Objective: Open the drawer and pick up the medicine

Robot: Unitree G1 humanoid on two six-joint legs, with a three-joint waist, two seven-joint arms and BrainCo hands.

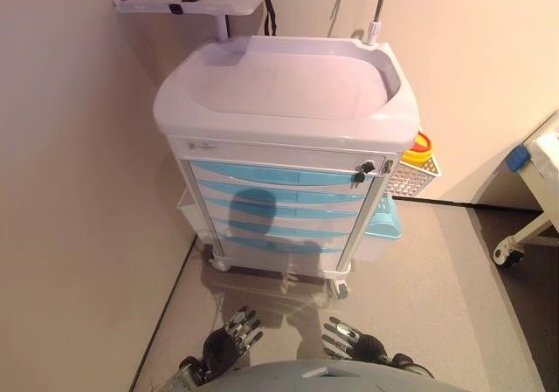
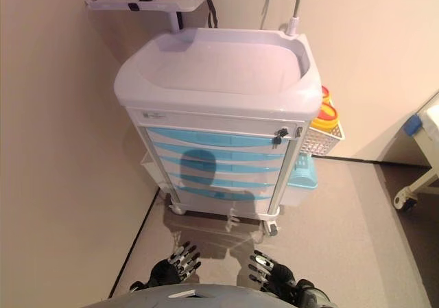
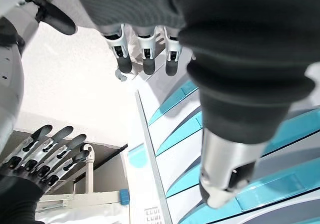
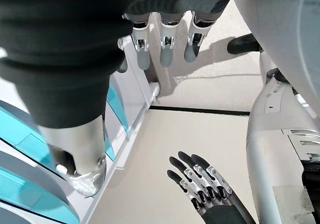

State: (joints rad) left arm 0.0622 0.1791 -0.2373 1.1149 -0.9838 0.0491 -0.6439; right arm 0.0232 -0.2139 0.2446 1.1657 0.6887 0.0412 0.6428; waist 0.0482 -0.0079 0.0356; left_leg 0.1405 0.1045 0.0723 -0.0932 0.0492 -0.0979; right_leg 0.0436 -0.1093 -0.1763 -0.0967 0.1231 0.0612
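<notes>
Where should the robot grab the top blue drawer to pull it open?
Probably by the long light-blue handle strip across the top drawer's front on the white medical cart, coming straight from the front. The strip runs full width; grip left of the key lock. Both hands hang open, low.

cart (image 1: 288, 95) against wall, centre | basket (image 1: 412, 178) on cart's right side | drawers (image 1: 284, 202) stacked in front

Five light-blue drawers (image 1: 284, 176) are sitting fully closed, stacked in the white cart's (image 1: 288, 104) front below its lock (image 1: 362, 172).
</notes>
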